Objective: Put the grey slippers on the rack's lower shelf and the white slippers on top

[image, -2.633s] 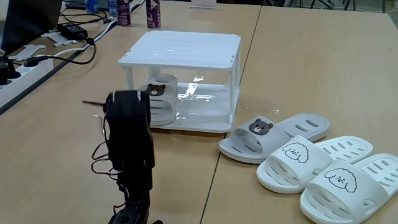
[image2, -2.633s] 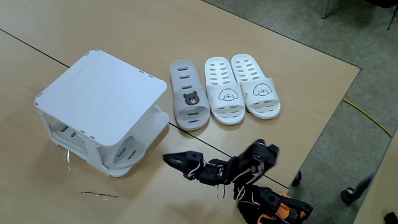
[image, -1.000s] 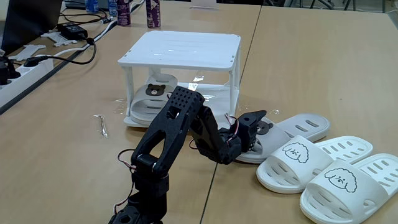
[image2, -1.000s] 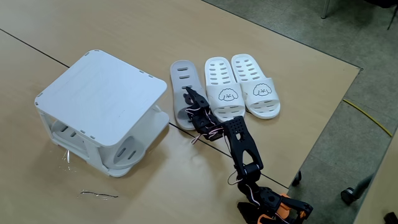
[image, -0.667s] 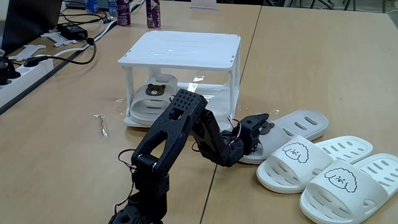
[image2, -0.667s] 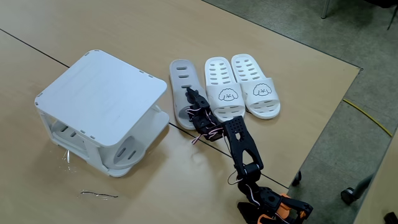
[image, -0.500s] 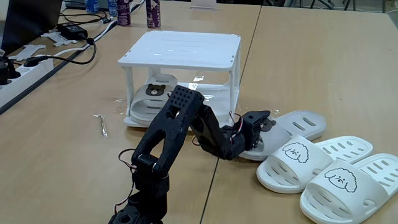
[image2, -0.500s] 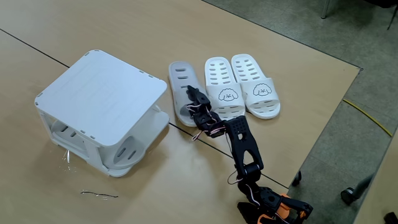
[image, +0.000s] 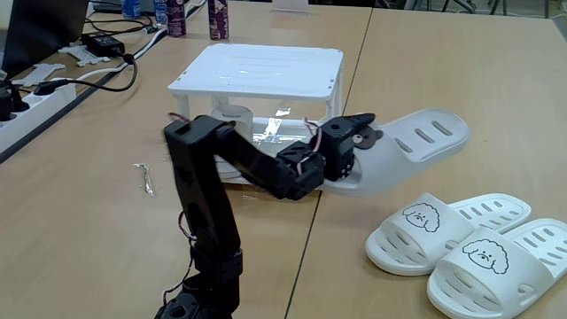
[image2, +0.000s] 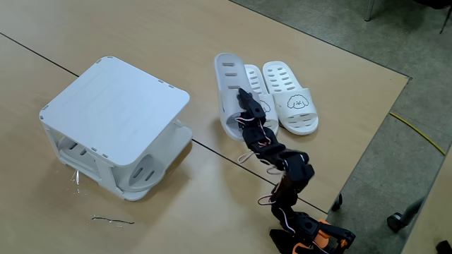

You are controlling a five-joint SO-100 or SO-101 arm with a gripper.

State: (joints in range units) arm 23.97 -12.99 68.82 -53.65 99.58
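The end effector (image: 361, 127) is clamped on the strap of one grey slipper (image: 407, 151) and holds it up off the table (image: 425, 53), heel end tilted upward. In the fixed view from above, that slipper (image2: 232, 88) hangs partly over the nearer of the white slippers (image2: 293, 97). The white slippers (image: 469, 244) lie side by side on the table, puppy faces up. The other grey slipper (image: 226, 124) sits on the lower shelf (image: 297, 155) of the rack (image: 261, 71), at its left side in the low fixed view, bear face showing. The rack's (image2: 113, 106) slatted top is bare. A thin wire (image: 144, 177) lies on the table left of the arm.
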